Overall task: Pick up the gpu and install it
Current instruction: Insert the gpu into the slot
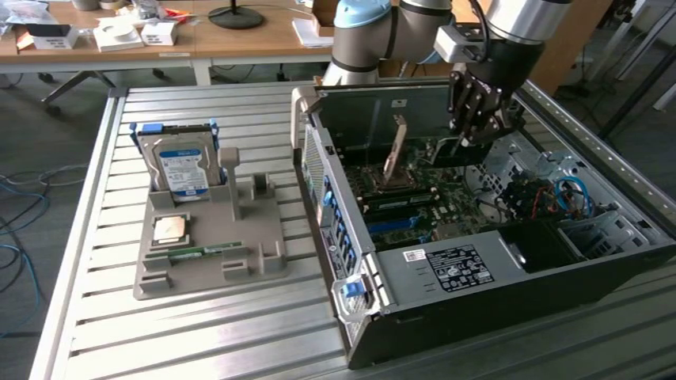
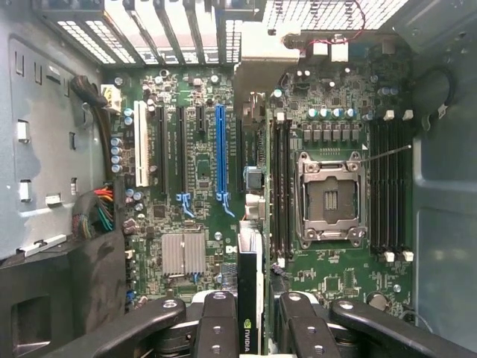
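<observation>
One arm (image 1: 381, 32) comes in from the far side of the tabletop (image 1: 211, 332) and bends steeply down, its wrist pointing straight into the open computer case (image 1: 507, 269). The pincer (image 1: 480, 127) hangs inside the case near its far wall, above the motherboard (image 2: 194, 171).

In the wrist view the dark fingers (image 2: 218, 321) stand on either side of the gpu (image 2: 248, 280) and are clenched on it. The card is seen edge-on, a thin dark strip with a small green logo near the pincer. It runs out from between the fingers, lengthwise with the board's slots. Seen from the wrist, it lies between the long blue slot (image 2: 220, 149) and the black memory slots beside the processor socket (image 2: 330, 198). Whether its lower edge touches the board cannot be told.

The case lies on its side with the side panel off. It holds the board with one white, one blue and several black slots, the bare metal-framed socket, a small finned heatsink (image 2: 184, 252) and bundles of coloured wires.

Well apart, toward the exterior view's left, a grey tray (image 1: 201, 273) sits on the tabletop. It carries a silver hard drive (image 1: 182, 170) standing upright at its far end, a square processor chip (image 1: 171, 229) lying flat, and a slim green memory stick (image 1: 195, 253) lying nearer.
</observation>
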Controlling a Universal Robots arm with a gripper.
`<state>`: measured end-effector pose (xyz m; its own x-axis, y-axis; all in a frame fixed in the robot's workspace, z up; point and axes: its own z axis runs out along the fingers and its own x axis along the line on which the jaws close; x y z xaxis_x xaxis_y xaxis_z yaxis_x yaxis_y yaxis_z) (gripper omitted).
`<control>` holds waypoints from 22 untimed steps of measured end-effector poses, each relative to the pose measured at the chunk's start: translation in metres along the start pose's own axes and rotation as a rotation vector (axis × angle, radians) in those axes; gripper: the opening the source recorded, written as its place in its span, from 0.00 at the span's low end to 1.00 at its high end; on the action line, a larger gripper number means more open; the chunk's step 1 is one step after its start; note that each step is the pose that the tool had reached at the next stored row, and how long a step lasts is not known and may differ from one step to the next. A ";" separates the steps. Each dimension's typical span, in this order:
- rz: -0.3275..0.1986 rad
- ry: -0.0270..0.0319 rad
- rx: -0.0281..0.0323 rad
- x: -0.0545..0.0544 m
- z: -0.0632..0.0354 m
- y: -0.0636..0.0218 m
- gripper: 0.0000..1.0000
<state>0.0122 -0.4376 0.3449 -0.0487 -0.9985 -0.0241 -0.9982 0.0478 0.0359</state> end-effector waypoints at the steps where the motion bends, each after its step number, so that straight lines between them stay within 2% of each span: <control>1: 0.000 0.0000 0.0000 0.000 0.0000 0.0006 0.27; 8: 0.000 0.0000 0.0002 0.000 0.0002 0.0058 0.27; 14: 0.000 -0.0001 0.0002 0.000 0.0003 0.0058 0.27; 16: 0.000 0.0000 0.0002 0.010 0.0000 0.0053 0.27; 22: 0.000 0.0001 0.0002 0.011 -0.0001 0.0053 0.27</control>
<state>0.0064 -0.4486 0.3449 -0.0486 -0.9985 -0.0240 -0.9982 0.0477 0.0357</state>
